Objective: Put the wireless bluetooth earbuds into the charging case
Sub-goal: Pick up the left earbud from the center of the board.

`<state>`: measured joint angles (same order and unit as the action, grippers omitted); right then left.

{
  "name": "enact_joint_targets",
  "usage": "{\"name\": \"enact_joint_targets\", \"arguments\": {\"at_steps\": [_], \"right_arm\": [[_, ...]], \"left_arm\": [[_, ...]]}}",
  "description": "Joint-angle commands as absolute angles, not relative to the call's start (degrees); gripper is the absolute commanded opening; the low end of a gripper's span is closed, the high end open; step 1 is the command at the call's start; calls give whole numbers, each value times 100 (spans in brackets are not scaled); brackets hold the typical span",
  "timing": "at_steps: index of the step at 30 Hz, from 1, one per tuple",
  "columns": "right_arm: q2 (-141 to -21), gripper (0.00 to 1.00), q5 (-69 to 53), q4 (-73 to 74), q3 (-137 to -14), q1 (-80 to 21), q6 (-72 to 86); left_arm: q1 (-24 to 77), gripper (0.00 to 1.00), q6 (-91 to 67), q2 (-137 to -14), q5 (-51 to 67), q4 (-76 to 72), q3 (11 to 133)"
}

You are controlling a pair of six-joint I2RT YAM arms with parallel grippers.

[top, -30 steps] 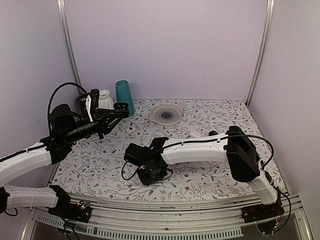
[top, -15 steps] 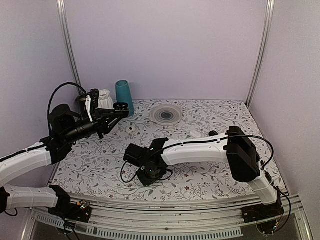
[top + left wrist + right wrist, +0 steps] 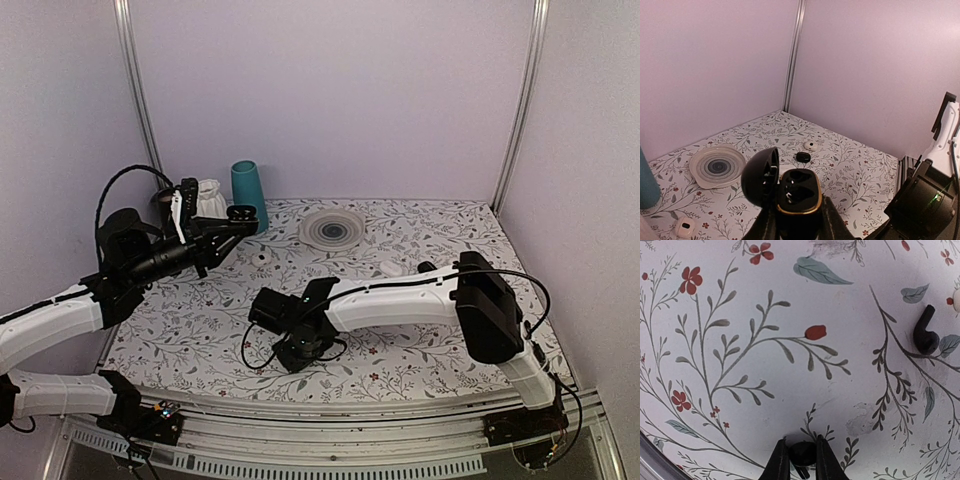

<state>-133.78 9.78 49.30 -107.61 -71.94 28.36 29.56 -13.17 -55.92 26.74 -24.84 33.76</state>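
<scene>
- The table is covered with a smooth pale floral cloth (image 3: 790, 365) printed with grey twigs, red blossoms and blue-green leaves. Plain lilac walls (image 3: 330, 90) with metal corner posts (image 3: 135, 90) close it in on three sides.
- The charging case (image 3: 799, 192) is glossy black plastic, rounded like a pebble. Its hinged lid (image 3: 760, 176) stands open to the left, and a thin gold rim runs round two dark moulded wells.
- The left gripper (image 3: 799, 217) is clamped on the lower body of the case, one finger on each side, and holds it upright in the air above the left rear part of the table.
- The right gripper (image 3: 800, 457) is down at the cloth near the front edge of the table, its two fingers pressed together on the first earbud (image 3: 801, 450), a small matte black lump.
- The second earbud (image 3: 925, 332) lies loose on the cloth, a black rounded head with a short stem pointing up and to the right in the wrist view. It is well apart from the right gripper, with bare printed cloth between them.
- At the rear stand a teal tapered cup (image 3: 248, 190) and a white ridged round dish (image 3: 332, 228) with dark rings at its centre.
- A white oval pebble (image 3: 810, 146) and a black round knob (image 3: 803, 156) sit just beside each other, towards the right rear of the table.
- The cloth's front border shows as a dark curved edge (image 3: 646, 445) at the lower left of the right wrist view, near the fingers.
</scene>
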Motion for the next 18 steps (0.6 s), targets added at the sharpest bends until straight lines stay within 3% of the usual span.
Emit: {"name": "enact_joint_targets", "arguments": {"at_steps": [1, 18], "right_arm": [[-13654, 10, 895, 5144, -10278, -7113, 2759], [-11972, 5, 728, 3163, -8618, -6642, 3118]], "left_arm": [[2893, 0, -1347, -5608, 2701, -2566, 3322], [2892, 0, -1509, -5902, 2345, -2736, 3290]]}}
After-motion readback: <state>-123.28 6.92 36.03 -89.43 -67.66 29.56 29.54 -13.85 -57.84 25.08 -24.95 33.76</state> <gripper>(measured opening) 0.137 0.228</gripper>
